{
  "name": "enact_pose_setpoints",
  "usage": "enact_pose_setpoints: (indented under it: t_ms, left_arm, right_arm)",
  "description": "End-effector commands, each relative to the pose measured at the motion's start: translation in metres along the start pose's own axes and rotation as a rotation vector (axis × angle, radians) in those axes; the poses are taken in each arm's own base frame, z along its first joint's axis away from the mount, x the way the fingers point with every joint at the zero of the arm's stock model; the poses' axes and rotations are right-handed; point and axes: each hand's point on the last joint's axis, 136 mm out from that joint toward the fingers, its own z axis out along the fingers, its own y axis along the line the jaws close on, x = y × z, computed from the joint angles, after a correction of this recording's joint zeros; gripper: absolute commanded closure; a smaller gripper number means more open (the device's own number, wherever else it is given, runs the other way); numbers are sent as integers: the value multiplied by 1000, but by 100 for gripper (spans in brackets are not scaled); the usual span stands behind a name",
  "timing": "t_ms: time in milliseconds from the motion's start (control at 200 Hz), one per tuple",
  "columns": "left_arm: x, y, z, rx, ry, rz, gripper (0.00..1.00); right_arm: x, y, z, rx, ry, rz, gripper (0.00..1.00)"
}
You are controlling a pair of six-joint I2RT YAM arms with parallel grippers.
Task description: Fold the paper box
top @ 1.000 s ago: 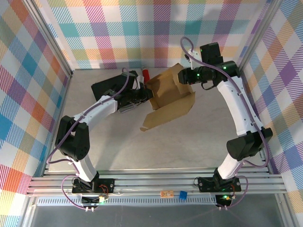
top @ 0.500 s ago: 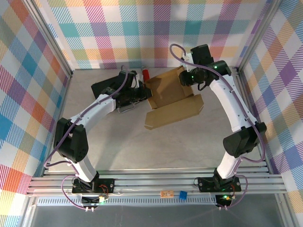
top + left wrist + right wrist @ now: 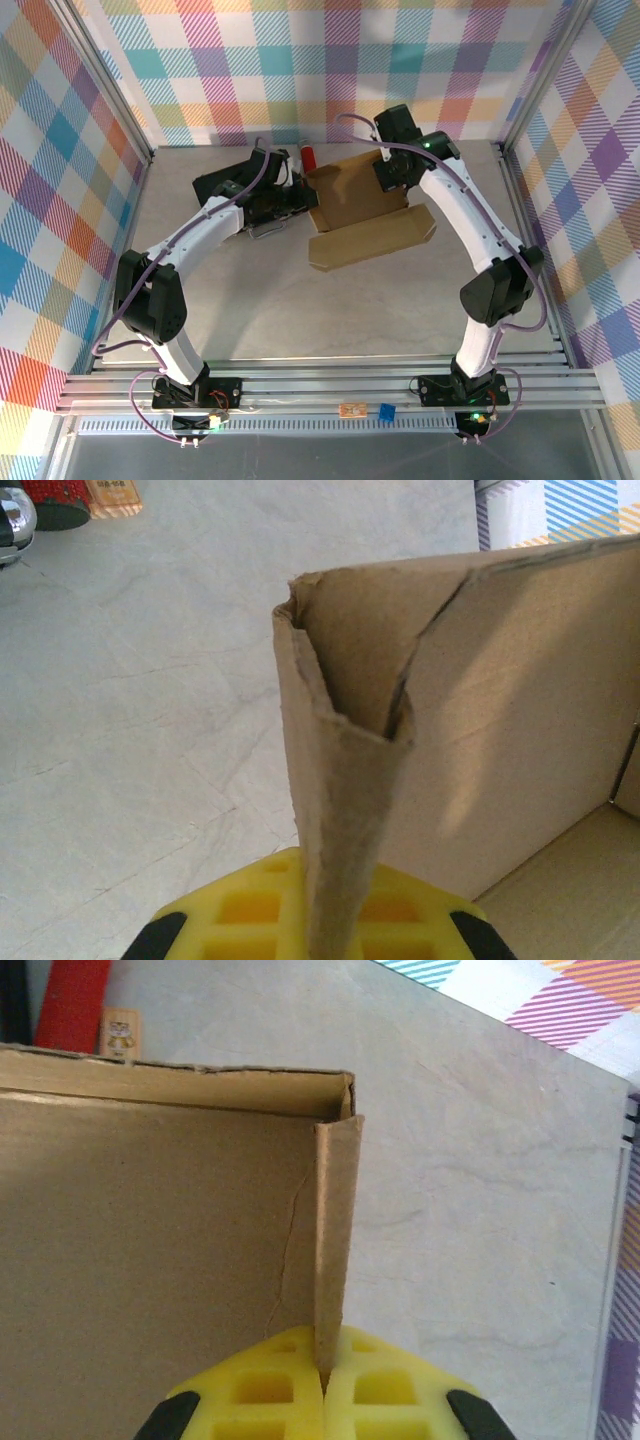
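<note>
1. Left tool (image 3: pixel 300 203): at the box's left wall, closed on it. In the wrist view, the folded wall edge runs down between the yellow pads (image 3: pixel 240 915).
2. Box (image 3: pixel 360 205): held open above the tabletop (image 3: pixel 300 300), far of centre, between the two tools. Its front flap hangs in the air.
3. Right tool (image 3: pixel 392 172): at the box's far right corner, closed on it. The upright wall is pinched in the seam between its pads (image 3: pixel 390 1390).

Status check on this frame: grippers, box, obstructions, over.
Left gripper shut on paper box, left wall. Right gripper shut on right wall. Lid panel open, hanging above table. Black case, red cylinder close beside far-left corner.
</note>
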Motion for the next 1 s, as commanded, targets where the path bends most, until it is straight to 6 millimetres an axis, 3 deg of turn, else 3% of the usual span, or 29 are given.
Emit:
enact_pose_setpoints:
  t_ms: [0,180,745,910,995]
  left_arm:
    - [-19,-40,-27,99,-67,77,100]
    - [-20,-41,-29,84,-67,78,100]
    - [-15,-31,-36,-94,-62,88,100]
    - [-16,-31,-39,-103,-71,88,100]
    - [-17,-35,-40,-86,-74,93,100]
  right_arm:
    - [0,0,-8,46,6,-38,100]
    - [2,1,-10,52,6,-45,100]
    - [0,-23,-21,291,3,-75,100]
    - [1,-13,-24,226,-11,-38,100]
    - [3,6,-23,82,-22,-5,100]
